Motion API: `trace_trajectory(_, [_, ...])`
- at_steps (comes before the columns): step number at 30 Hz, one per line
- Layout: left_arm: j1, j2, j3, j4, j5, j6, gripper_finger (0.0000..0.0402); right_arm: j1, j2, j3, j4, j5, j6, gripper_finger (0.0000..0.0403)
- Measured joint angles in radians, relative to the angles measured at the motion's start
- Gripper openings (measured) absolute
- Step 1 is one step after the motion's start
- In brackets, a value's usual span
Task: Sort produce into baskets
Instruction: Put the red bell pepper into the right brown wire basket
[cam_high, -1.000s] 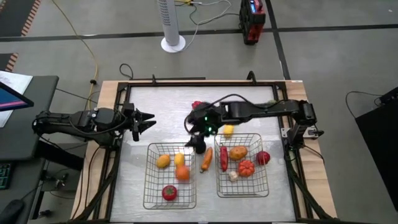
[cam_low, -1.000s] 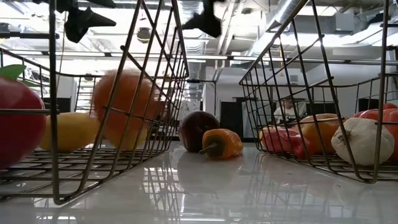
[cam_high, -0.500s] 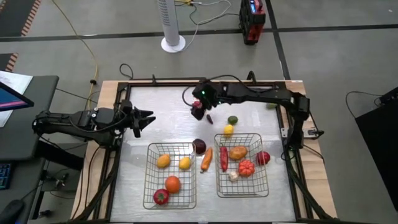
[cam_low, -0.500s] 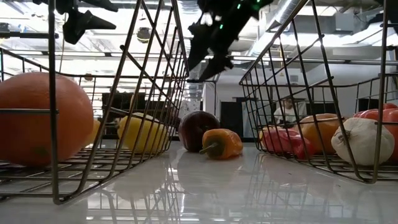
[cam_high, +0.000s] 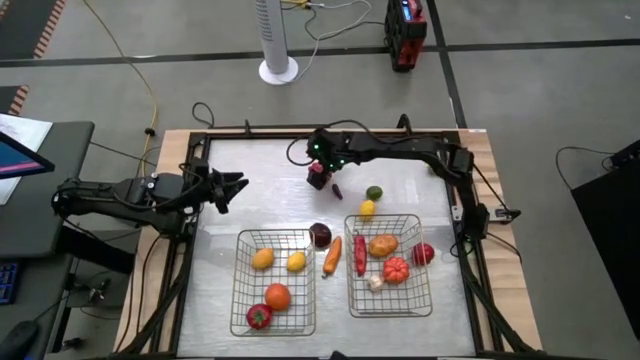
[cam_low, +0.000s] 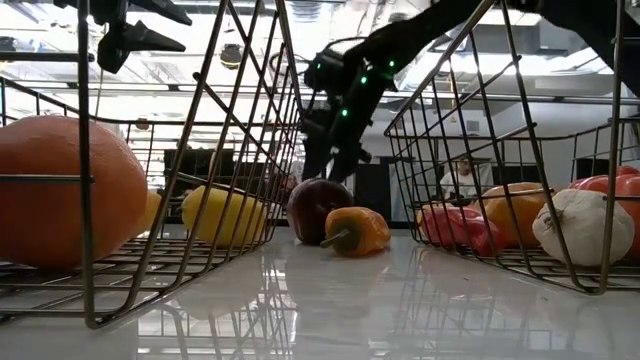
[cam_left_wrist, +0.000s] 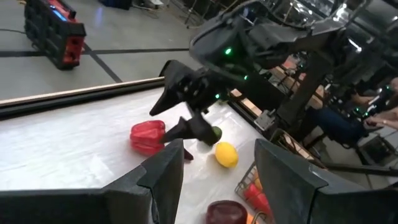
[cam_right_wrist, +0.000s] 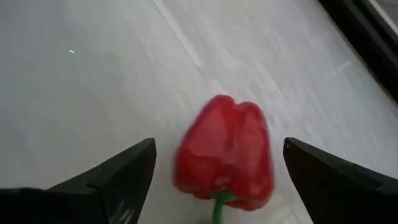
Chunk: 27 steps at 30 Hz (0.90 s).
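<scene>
**Right pincer aligned over red bell pepper: risk notes**

The right pincer (cam_high: 322, 178) hangs over the far centre of the tabletop (cam_high: 260, 185), its fingers spread wide on either side of a red bell pepper (cam_right_wrist: 225, 154). In the right wrist view the pepper lies on its side between the two fingers, touching neither. The left pincer (cam_high: 235, 184) waits at the far left of the tabletop, also spread and holding nothing.

Location of the task items:
- Left basket (cam_high: 240, 300): four pieces, yellow, orange and red.
- Right basket (cam_high: 415, 300): a red chili (cam_high: 360, 254), a white garlic (cam_high: 375, 283) and several orange and red pieces.
- Loose between the baskets: a dark purple round (cam_high: 320, 235) and an orange pepper (cam_high: 332, 256).
- Loose just beyond the right basket: a yellow fruit (cam_high: 367, 208) and a green round (cam_high: 374, 192).
- A red piece (cam_high: 424, 253) sits at the right basket's outer wall; whether it is inside cannot be told.

Hazards, as judged from this position:
1. The pepper's lobed, glossy skin may slip if the fingers close off-centre, causing it to roll aside.
2. Descending too far would drive the fingertips into the tabletop.
3. A shallow grip could release the pepper during carriage, dropping it onto the loose pieces near the baskets.
4. The arm's return path crosses the yellow fruit and green round; a low sweep could knock them away.
</scene>
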Motion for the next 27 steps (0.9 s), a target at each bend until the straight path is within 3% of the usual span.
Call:
trace_trajectory(14, [0.000,0.000,0.000,0.000,-0.012,-0.079,0.0183,0.007,0.093,0.001,0.001,-0.025,0.006,0.0376])
trace_trajectory(20, [0.000,0.000,0.000,0.000,-0.002,-0.079,0.0183,0.007,0.094,0.021,-0.030,-0.036,0.007,0.0325])
trace_trajectory(24, [0.000,0.000,0.000,0.000,0.012,-0.079,0.0183,0.008,0.094,0.120,-0.179,-0.138,0.008,0.0310])
trace_trajectory(27, [0.000,0.000,0.000,-0.001,0.059,-0.068,0.0183,0.010,0.094,0.248,-0.379,-0.287,0.000,0.0311])
